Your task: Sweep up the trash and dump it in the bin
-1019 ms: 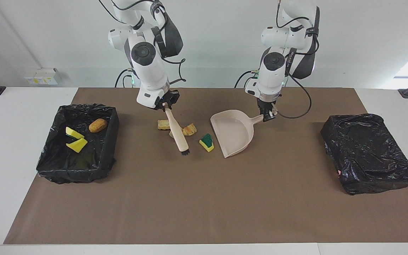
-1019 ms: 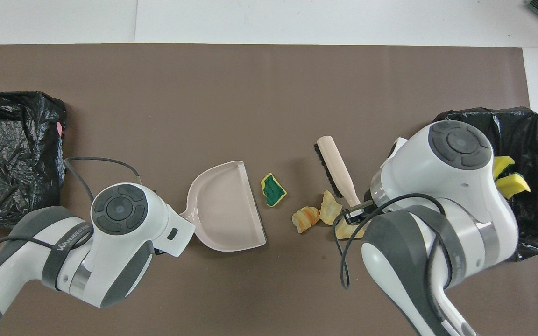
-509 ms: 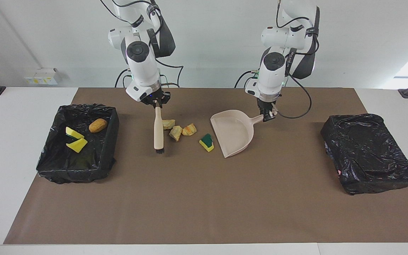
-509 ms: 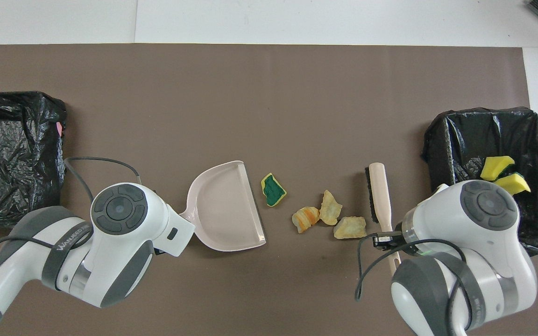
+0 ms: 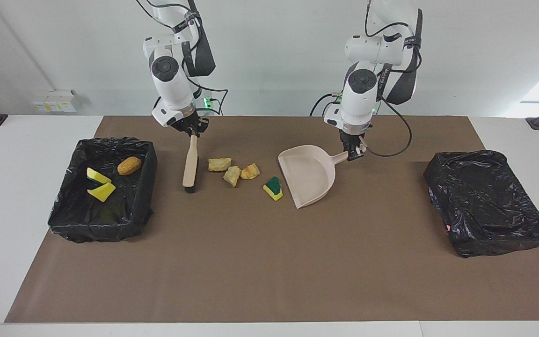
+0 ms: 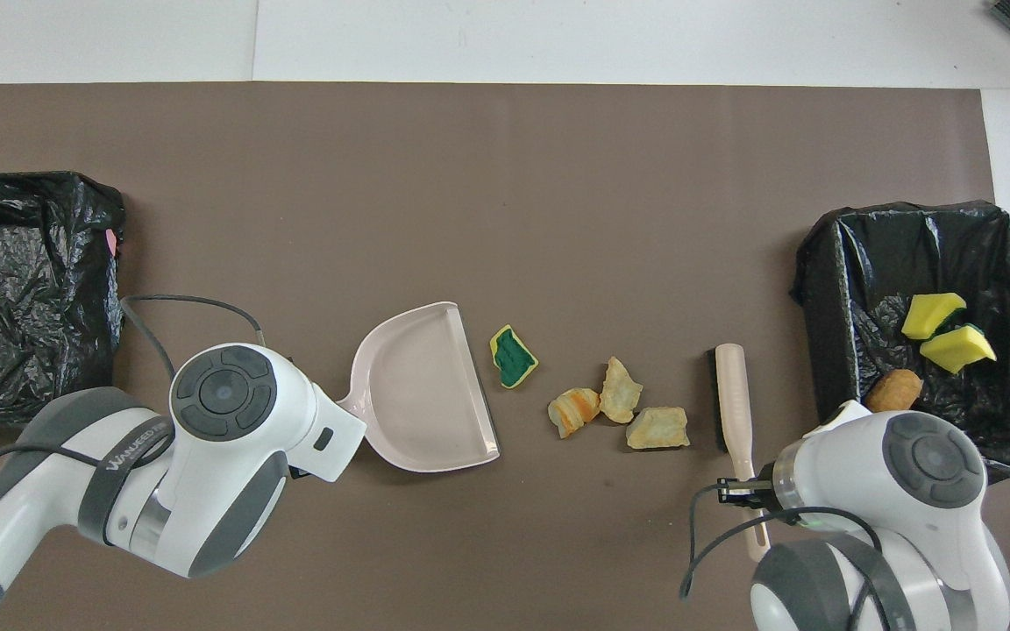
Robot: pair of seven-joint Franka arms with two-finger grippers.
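The right tool (image 5: 193, 132) is clenched on the brush (image 5: 190, 168); the left tool (image 5: 354, 154) grips the dustpan (image 5: 308, 174). Four scraps (image 5: 232, 174) lie between them on the bench (image 5: 269, 262). A fast sweep could scatter scraps past the pan's mouth.

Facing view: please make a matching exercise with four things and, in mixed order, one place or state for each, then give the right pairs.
Things:
1. brush
2. dustpan
3. green-topped sponge
4. brown lump

Places or states:
A. inside the open bin
B. held by the left gripper
C. held by the right gripper
D. on the mat beside the dustpan's mouth

Pairs: 1-C, 2-B, 3-D, 4-A
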